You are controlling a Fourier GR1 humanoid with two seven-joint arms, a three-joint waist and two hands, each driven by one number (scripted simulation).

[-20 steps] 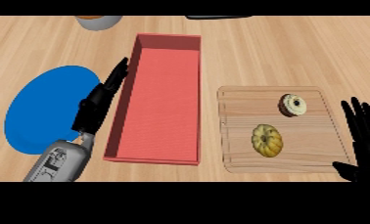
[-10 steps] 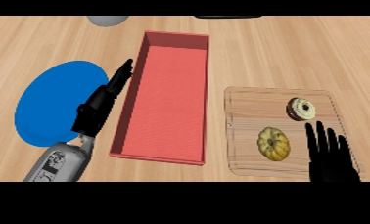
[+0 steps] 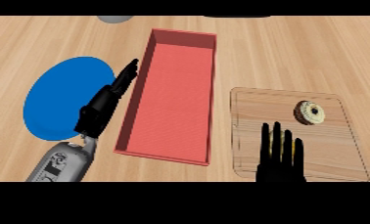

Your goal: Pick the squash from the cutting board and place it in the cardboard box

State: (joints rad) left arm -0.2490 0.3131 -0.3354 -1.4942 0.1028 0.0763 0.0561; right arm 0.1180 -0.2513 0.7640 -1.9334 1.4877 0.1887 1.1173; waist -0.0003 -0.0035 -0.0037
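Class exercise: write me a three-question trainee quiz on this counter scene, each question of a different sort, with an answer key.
1. True or false: the right robot hand hangs over the cutting board with fingers straight.
2. What lies left of the red box? A) blue plate B) green bowl C) knife
3. Fill in: the left robot hand lies between the blue plate and the ____.

Key: 1 true; 2 A; 3 box.

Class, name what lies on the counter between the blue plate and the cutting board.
In the head view, the red box and the left hand lie between the blue plate and the cutting board.
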